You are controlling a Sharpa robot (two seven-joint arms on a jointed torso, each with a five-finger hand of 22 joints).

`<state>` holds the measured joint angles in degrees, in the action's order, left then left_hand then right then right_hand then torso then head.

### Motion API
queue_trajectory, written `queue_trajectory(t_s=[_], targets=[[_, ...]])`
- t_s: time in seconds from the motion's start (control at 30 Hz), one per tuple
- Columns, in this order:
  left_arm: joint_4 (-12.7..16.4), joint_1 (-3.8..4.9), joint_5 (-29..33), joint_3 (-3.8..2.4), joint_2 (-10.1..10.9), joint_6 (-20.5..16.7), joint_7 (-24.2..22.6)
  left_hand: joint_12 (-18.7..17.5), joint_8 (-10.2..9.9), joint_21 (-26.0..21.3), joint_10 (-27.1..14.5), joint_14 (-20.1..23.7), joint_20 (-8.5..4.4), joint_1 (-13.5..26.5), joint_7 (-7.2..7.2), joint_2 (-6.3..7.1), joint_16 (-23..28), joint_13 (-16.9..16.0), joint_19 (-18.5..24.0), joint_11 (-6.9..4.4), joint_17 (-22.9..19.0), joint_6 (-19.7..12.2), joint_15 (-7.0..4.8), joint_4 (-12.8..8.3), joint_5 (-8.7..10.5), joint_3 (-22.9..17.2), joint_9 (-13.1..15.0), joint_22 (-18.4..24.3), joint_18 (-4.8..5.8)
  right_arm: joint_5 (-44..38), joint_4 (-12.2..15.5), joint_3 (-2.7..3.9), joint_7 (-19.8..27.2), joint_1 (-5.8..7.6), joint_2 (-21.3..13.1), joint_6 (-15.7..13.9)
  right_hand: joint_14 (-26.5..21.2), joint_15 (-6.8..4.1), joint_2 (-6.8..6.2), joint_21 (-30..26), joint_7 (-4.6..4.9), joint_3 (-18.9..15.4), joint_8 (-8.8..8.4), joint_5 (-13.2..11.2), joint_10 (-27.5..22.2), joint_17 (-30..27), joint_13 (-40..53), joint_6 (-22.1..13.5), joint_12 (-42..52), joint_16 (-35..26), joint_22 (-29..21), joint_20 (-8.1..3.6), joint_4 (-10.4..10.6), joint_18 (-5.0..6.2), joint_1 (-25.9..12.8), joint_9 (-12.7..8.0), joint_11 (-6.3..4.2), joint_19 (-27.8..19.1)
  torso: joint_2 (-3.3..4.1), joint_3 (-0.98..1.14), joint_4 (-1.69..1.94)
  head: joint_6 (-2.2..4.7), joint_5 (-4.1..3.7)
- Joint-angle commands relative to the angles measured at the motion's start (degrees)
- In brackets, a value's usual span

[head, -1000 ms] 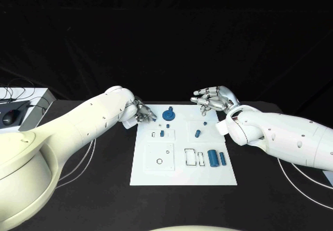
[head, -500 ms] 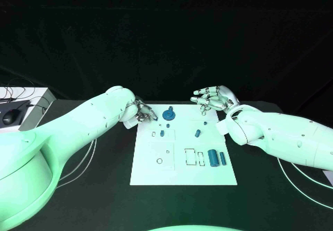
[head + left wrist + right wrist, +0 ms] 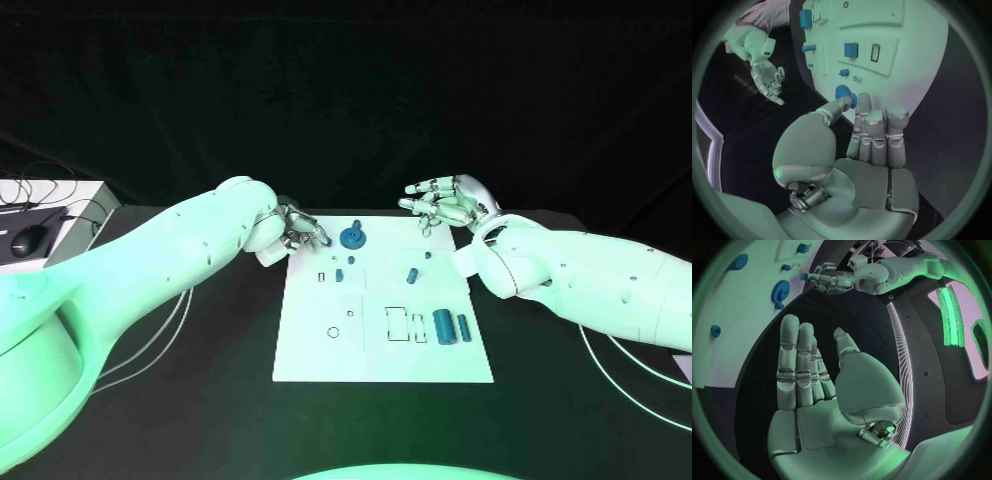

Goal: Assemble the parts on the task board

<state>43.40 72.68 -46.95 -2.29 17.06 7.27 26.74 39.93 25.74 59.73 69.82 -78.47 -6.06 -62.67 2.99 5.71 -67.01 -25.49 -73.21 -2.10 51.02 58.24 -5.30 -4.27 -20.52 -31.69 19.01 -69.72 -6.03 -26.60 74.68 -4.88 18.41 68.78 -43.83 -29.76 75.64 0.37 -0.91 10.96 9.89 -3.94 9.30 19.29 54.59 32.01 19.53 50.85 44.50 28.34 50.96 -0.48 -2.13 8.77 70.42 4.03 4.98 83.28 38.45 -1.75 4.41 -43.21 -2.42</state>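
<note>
Black cloth covers the table (image 3: pixel 173 400) and hangs behind it, so that the white task board (image 3: pixel 382 360) and its blue parts stand out plainly. The board is a flat, smooth, rectangular plate lying in the middle of the table, with shallow outlined recesses cut to the shapes of the parts.

A round blue disc with a raised hub (image 3: pixel 353 239) is seated at the far end of the board. Two blue cylinders (image 3: pixel 450 327) are laid flat side by side near the right edge, just beside an outlined rectangular slot. Smaller blue pegs (image 3: pixel 411 275) lie between these groups.

The left hand (image 3: pixel 299 234) is held at the far left corner of the board. In the left wrist view, a small blue part (image 3: pixel 844 93) is seen at its fingertips (image 3: pixel 864 100), close to the thumb; whether it is pinched or merely lies behind them cannot be told. The placement suggests that a part is being handled at that corner.

The right hand (image 3: pixel 447 207) is held beyond the far right corner, clear of the board. Its fingers (image 3: pixel 795 360) are extended and apart, and nothing is grasped. It is judged to be kept clear so that the left hand may work unobstructed.
</note>
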Motion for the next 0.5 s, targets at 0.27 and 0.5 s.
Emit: queue_trajectory(t_s=[0.27,0.5], targets=[[10.42,0.05,1.71,0.0,6.21,-4.48,3.01,-0.23,-0.66,2.89,2.71,-1.77,-0.75,2.79,-1.73,0.42,-1.14,-0.27,-2.0,-1.1,4.03,3.64,-0.56,-7.41,-8.9,-4.88,16.34,-1.78,1.59,-0.07,-0.27,0.04,0.36,0.01,-0.6,0.64,-0.29,0.03,0.37,0.35,0.48,-0.09,-0.35,0.26,-0.14,0.06,-0.07,-0.01,-0.05,0.29,0.1,0.0,-0.34,0.73,-0.28,-0.02,-0.35,-0.45,-1.18,0.03,0.73,-1.0,-0.28],[15.57,0.03,1.96,0.37,9.28,-5.58,3.94,0.0,-1.13,3.85,3.96,-2.43,-0.82,4.2,-2.45,-0.46,-2.15,-0.73,-2.47,-1.5,6.88,4.97,-0.67,-7.51,-8.77,-4.41,16.74,-2.37,1.94,-0.07,-0.34,0.03,0.34,-0.07,-0.78,0.72,-0.29,0.03,0.37,0.35,0.48,-0.09,-0.35,0.26,-0.14,0.06,-0.07,-0.01,-0.05,0.29,0.1,0.0,-0.34,0.73,-0.28,-0.02,-0.35,-0.45,-1.64,-0.15,1.02,-1.47,-0.41]])
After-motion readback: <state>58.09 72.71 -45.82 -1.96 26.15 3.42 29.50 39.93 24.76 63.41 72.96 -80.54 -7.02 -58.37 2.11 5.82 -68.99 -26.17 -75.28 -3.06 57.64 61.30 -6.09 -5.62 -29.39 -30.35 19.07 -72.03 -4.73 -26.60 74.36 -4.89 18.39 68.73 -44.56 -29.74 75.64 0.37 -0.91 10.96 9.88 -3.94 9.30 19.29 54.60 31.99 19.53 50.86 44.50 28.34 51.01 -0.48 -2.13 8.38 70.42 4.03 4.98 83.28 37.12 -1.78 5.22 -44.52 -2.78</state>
